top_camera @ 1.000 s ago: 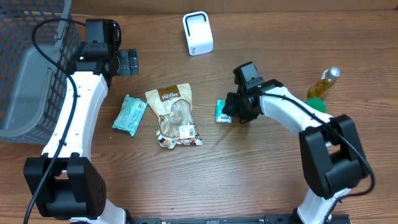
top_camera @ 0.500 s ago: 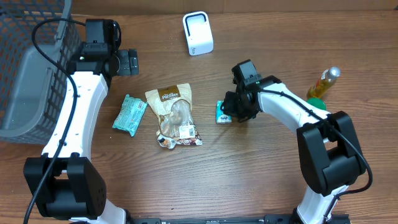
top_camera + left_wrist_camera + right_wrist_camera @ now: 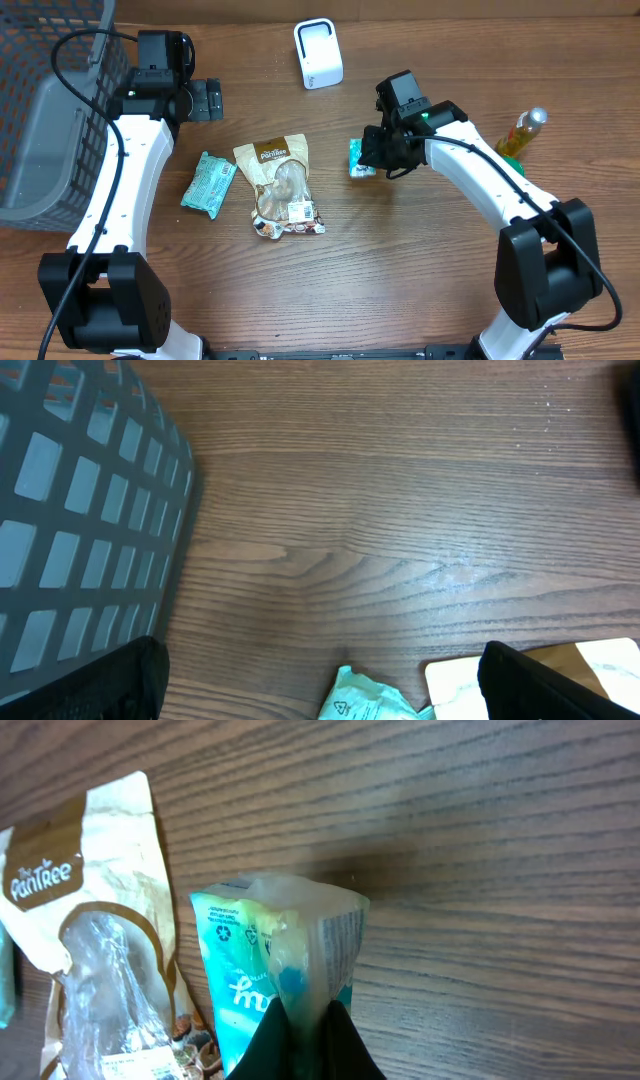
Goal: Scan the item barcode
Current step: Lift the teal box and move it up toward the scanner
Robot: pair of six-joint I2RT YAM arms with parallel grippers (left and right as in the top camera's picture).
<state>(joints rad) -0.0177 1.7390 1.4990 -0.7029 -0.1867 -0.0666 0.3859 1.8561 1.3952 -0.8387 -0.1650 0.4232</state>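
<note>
Right pincer [image 3: 374,160] is clamped shut on the small teal packet [image 3: 357,158], so that's where the item is: pinched in my grip near the middle of the table [image 3: 420,280]. From the right wrist view the packet [image 3: 262,970] sticks up out of my fingertips [image 3: 290,1045], held by one end. The white lettering faces the camera and there's some fine dark print on its right face, too small for me to read. It throws a soft shadow on the wood behind it. I honestly can't tell if the bottom is touching the table or not.

The white scanner [image 3: 318,53] stands at the far side of the table, well apart from the packet. The brown snack pouch [image 3: 280,185] lies flat just to the left of the packet, not touching it. A bigger teal bag [image 3: 209,184] sits beside the pouch on its other side.

My left pincer [image 3: 208,99] is wide open with nothing in it, hanging near the grey basket [image 3: 40,120]. Over on the right edge there's a yellow bottle [image 3: 522,133].
</note>
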